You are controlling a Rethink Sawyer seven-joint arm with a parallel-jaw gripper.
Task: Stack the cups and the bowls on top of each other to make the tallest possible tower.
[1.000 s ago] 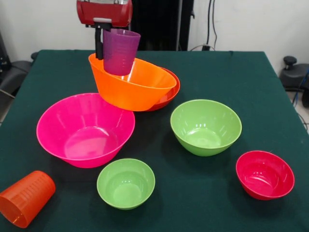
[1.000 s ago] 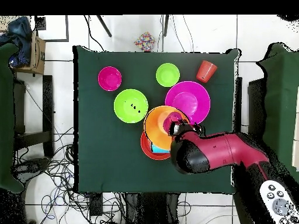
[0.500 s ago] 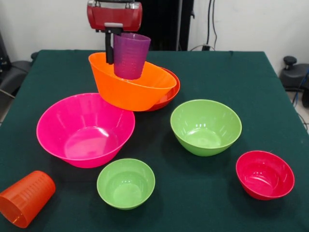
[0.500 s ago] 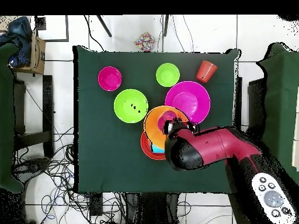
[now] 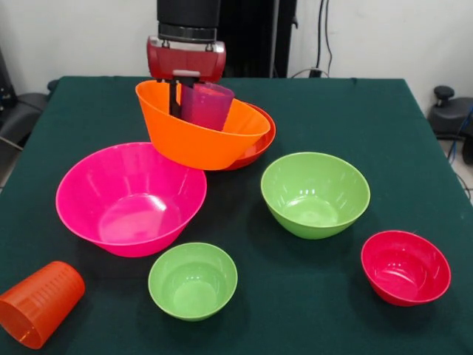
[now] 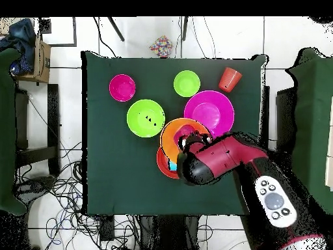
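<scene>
The gripper (image 5: pixel 186 95) has lowered the purple cup (image 5: pixel 207 106) into the large orange bowl (image 5: pixel 199 133).

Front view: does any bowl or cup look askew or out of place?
Yes. The large orange bowl sits tilted on the red-orange bowl, not level. The orange cup lies on its side at the table's near corner. The gripper holds the purple cup inside the tilted bowl.

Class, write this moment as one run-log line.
gripper: shut on purple cup | cup: inside large orange bowl | bowl: tilted on red-orange bowl | orange cup: on its side
</scene>
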